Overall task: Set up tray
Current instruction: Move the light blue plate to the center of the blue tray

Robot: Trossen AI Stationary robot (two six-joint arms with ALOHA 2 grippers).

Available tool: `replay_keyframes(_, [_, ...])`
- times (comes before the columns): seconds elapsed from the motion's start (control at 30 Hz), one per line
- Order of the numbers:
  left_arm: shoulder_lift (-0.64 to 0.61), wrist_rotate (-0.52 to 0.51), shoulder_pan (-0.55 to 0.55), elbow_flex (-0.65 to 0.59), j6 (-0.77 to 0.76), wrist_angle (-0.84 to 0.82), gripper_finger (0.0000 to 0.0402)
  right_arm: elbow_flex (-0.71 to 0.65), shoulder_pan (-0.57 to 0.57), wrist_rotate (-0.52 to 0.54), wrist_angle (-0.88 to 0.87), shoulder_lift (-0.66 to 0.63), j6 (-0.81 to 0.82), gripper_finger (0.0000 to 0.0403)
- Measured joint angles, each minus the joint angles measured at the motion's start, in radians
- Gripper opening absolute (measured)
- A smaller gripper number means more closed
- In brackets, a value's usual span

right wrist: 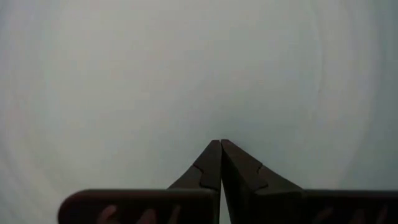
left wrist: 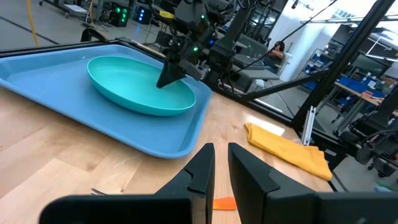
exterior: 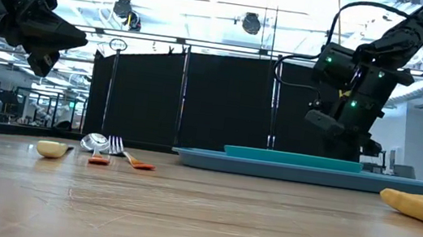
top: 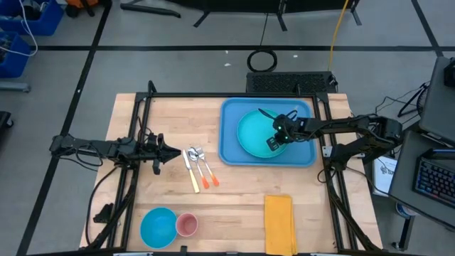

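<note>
The blue tray (top: 306, 153) lies flat on the table's far right part, and the round turquoise plate (top: 254, 134) rests in it. My right gripper (top: 276, 141) hovers shut above the plate's right half, pointing down. The low view shows it (exterior: 319, 120) right down close to the plate (exterior: 292, 157), and its wrist view shows only the plate's surface (right wrist: 186, 74). My left gripper (top: 173, 151) is raised over the table's left middle, just left of the cutlery (top: 197, 167). Its fingers (left wrist: 221, 155) are open by a narrow gap and hold nothing.
A knife with a yellow handle and a spoon and fork with orange handles (exterior: 101, 149) lie side by side left of the tray. A blue bowl (top: 158, 226) and a pink cup (top: 187, 225) stand at the near edge. A folded yellow napkin (top: 279, 224) lies near the tray's near side.
</note>
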Motion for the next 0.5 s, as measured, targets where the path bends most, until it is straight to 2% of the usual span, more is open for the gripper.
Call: replay_keyframes(0.5, [0.000,0.000,0.000,0.000,0.000,-0.001,0.0049,-0.001,-0.011,0.002,-0.039,0.000,0.013,0.0000])
